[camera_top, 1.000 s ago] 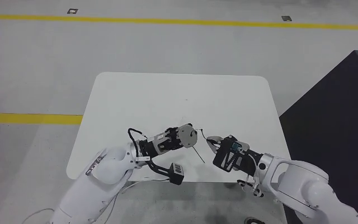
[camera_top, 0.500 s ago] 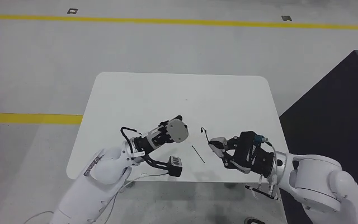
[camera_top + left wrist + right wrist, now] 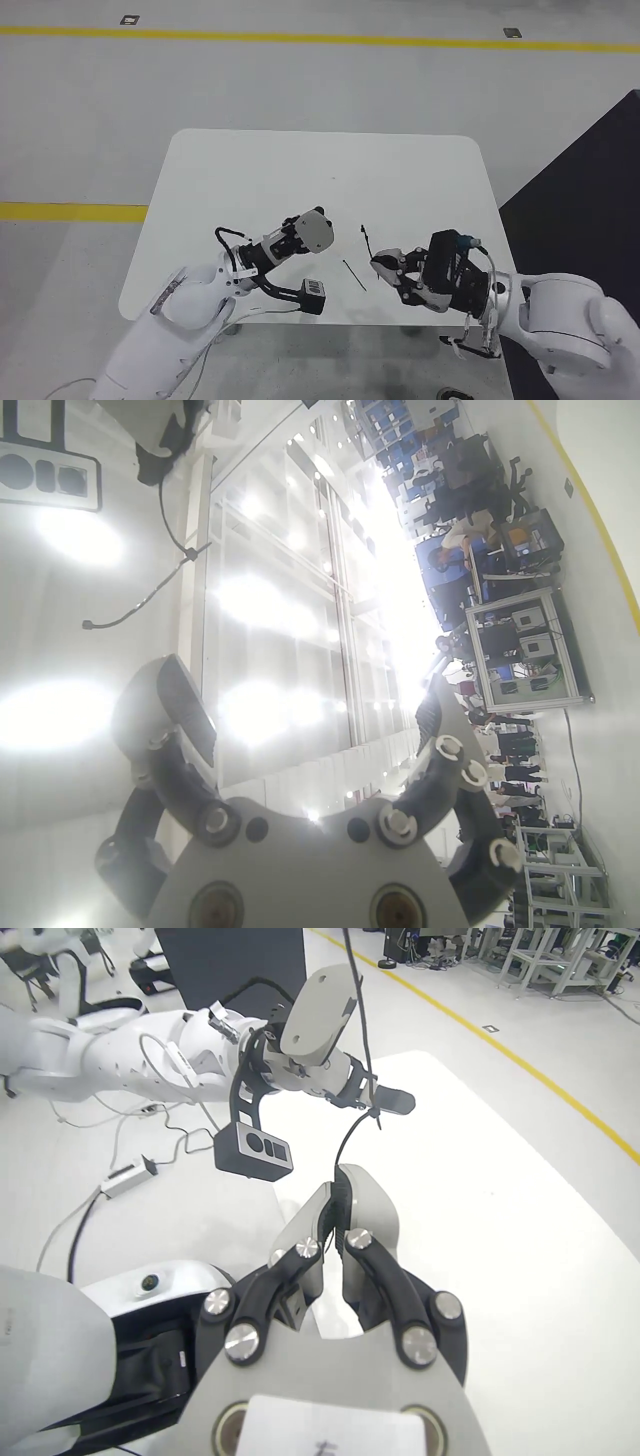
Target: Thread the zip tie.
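though the zip tie (image 3: pixel 372 1113) is a mere thread from above, its gripped end buried between the pads, we place it low, just right of centre in the top view, long axis running up the frame from the right gripper (image 3: pixel 340 1178), clamped tight on it; the left gripper (image 3: pixel 305 680) gapes empty.

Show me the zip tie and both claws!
zip tie (image 3: pixel 373 1114), right wrist view, on its small head.
right claw (image 3: pixel 340 1178), right wrist view, between its shut tips.
left claw (image 3: pixel 300 672), left wrist view, between its open tips.
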`<state>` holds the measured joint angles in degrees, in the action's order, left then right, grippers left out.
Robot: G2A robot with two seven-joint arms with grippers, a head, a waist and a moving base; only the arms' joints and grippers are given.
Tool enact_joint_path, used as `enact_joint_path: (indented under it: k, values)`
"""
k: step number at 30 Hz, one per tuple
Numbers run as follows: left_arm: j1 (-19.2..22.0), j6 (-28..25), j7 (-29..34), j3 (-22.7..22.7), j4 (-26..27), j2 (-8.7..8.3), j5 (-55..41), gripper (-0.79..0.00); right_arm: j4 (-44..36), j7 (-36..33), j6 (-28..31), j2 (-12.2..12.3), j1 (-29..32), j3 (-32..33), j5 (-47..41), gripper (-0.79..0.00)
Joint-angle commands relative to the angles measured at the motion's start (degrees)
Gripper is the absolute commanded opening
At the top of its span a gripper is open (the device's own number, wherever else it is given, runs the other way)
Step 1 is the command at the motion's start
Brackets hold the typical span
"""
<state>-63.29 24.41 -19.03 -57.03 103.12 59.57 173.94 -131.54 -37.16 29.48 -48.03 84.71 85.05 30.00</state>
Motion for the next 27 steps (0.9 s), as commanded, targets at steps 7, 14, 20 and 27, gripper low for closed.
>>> enact_joint_path:
  k: [7, 14, 20, 27]
  values:
    - [0.00, 0.00, 0.00, 0.00, 0.00, 0.00, 0.00, 0.000, 10.31, -7.26, 0.50, -0.13, -6.72, -3.96, -21.95, -0.785]
    - [0.00, 0.00, 0.00, 0.00, 0.00, 0.00, 0.00, 0.000, 15.24, -15.56, -1.05, -0.21, -11.19, -7.48, -35.15, -0.785]
    - [0.00, 0.00, 0.00, 0.00, 0.00, 0.00, 0.00, 0.000, 16.16, -17.75, -0.73, -0.21, -12.70, -7.60, -39.78, -0.785]
    - [-0.13, -0.16, -0.24, -0.15, 0.31, 0.00, 0.78, 0.000, 16.16, -17.75, -0.73, -0.21, -12.70, -7.60, -39.78, -0.785]
